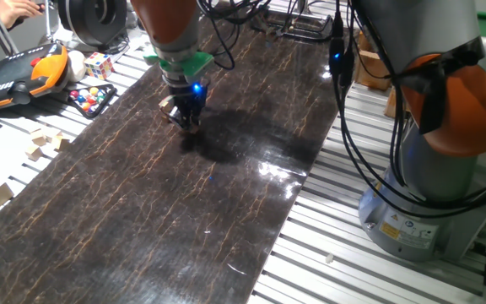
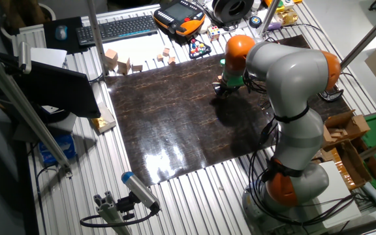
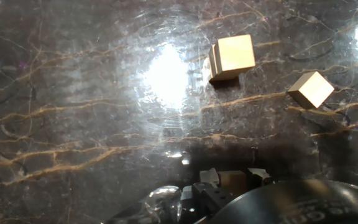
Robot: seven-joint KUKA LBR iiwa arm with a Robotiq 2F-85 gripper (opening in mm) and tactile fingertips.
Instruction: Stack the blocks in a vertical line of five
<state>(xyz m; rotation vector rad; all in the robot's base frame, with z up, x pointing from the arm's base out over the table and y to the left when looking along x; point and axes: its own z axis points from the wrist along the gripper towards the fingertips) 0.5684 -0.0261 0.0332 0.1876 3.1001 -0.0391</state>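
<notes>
In the hand view, two small tan cubes lie on the dark marbled tabletop (image 3: 73,124). One cube (image 3: 233,56) shows a second edge on its left side; I cannot tell whether it sits on another cube. The other cube (image 3: 311,89) lies apart to its right, turned at an angle. My gripper (image 3: 234,179) is at the bottom edge, its fingers closing on a third tan cube (image 3: 232,181). In one fixed view the gripper (image 1: 190,124) hangs low over the far left of the tabletop, with a tan cube (image 1: 168,104) beside it. It also shows in the other fixed view (image 2: 224,88).
Larger pale wooden blocks (image 1: 44,143) lie on the metal rails left of the tabletop, also in the other fixed view (image 2: 117,61). A puzzle cube (image 1: 99,64), coloured balls (image 1: 90,99) and an orange teach pendant (image 1: 20,74) sit at the far left. The arm's base (image 1: 433,203) stands at the right.
</notes>
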